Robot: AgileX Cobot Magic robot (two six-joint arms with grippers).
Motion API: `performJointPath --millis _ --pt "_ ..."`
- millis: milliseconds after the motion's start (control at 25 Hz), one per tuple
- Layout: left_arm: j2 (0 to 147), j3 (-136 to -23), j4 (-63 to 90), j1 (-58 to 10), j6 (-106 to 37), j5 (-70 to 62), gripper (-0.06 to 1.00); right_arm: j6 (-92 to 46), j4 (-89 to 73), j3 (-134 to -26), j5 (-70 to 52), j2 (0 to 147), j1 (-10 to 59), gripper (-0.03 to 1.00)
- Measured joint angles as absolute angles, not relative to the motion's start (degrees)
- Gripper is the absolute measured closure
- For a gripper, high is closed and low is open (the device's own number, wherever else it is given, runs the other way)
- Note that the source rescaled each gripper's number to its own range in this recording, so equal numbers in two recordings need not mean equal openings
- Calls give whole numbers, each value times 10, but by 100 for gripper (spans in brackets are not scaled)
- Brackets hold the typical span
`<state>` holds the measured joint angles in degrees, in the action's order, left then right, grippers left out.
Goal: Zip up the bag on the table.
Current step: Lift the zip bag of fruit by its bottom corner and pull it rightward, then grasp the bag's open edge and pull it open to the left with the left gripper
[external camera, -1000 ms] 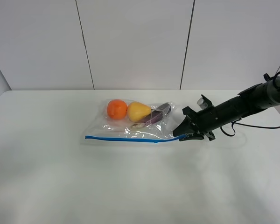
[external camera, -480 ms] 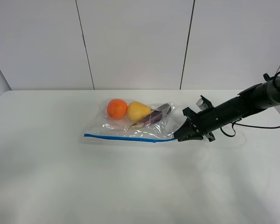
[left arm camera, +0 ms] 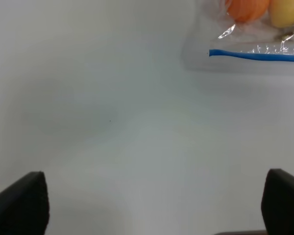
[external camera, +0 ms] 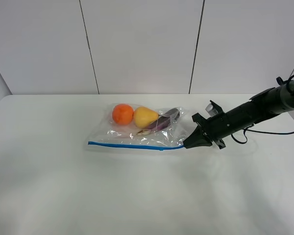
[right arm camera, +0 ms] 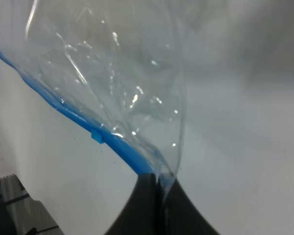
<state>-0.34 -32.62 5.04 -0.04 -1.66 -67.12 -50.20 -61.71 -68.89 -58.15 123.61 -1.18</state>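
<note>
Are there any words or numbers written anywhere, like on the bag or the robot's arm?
None. No words, numbers, labels or signs can be read on the bag, the table or the right gripper.

High cam looks down over the whole table (external camera: 49, 196) toward the wall (external camera: 137, 44). Left wrist cam hangs back, catching one end of the bag (left arm camera: 264, 46); right wrist cam's right up against, I think, the same blue zipper strip (right arm camera: 73, 117).
</note>
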Motion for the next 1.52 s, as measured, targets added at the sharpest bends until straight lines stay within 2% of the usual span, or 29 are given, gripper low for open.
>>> performJointPath --millis 280,520,760,1520 --pt "-3 -326 50 0 -17 -671 -6 -505 -653 -694 -610 1237 -12 97" --pt "-3 -326 50 0 -17 -671 -6 -501 -710 -760 -680 1237 -12 97" --pt "-3 -326 50 0 -17 -672 -6 -477 -724 -810 -688 1237 -12 97" --pt "1 -338 48 0 -17 -659 -6 -459 -712 -815 -688 1237 -12 97"
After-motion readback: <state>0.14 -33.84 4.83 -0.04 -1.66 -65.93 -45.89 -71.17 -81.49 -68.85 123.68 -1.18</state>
